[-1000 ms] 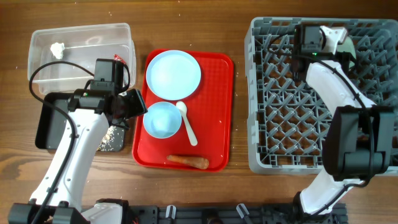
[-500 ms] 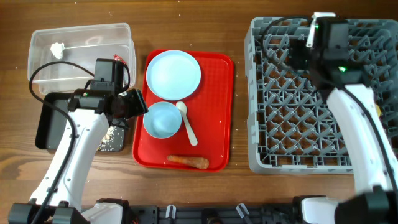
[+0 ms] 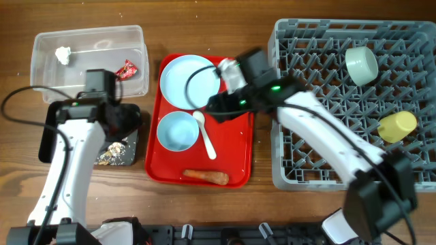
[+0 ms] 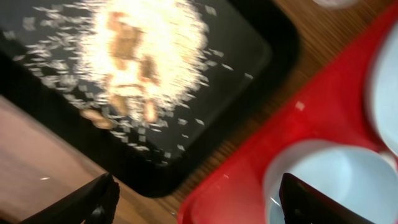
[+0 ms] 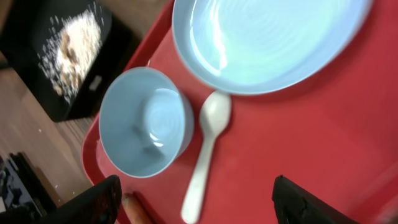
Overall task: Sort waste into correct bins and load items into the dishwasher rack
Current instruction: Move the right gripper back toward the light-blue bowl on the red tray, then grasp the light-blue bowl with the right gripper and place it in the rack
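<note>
Evenly lit brown wooden table (image 3: 204, 27), grain visible.

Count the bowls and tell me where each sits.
2. The light blue bowl is on the red tray; the pale green bowl lies in the grey rack. Others may be hidden.

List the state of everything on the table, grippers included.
Left gripper: open, empty.
Right gripper: open, empty.
Tub: holds wrapper and white scrap.
Black tray: holds food scraps.
Plate: on red tray.
Blue bowl: upright, empty, on red tray.
Spoon: on red tray.
Carrot: on red tray.
Green bowl: in rack, on its side.
Yellow cup: in rack, on its side.
</note>
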Robot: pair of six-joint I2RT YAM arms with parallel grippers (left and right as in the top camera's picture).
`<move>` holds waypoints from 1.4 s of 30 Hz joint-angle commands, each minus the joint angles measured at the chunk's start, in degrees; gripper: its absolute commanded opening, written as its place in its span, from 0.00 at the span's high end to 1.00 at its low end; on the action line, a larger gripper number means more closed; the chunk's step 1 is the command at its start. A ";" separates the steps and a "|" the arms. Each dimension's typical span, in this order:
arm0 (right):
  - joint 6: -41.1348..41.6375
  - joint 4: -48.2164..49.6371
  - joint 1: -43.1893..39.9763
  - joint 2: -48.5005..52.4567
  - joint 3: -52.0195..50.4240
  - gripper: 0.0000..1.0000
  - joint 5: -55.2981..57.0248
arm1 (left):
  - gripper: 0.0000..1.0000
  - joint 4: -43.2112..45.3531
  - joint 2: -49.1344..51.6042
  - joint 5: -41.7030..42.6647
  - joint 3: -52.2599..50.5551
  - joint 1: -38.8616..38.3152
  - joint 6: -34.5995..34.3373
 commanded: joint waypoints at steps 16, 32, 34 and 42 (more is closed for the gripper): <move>19.98 4.76 10.34 15.02 0.17 0.59 8.28 | 0.04 -1.92 -0.68 -0.44 0.07 10.60 -1.77; 16.04 0.02 -1.11 -8.22 1.70 0.96 31.28 | 0.04 -1.90 -0.68 -0.22 0.07 10.60 -1.77; 11.96 -1.68 -6.45 -13.40 1.70 0.96 43.76 | 0.04 -1.75 -0.68 -0.22 0.07 10.60 -1.77; -4.81 10.29 -30.40 -17.44 1.68 0.96 86.01 | 0.04 -1.64 -0.68 -0.22 0.07 10.60 -1.77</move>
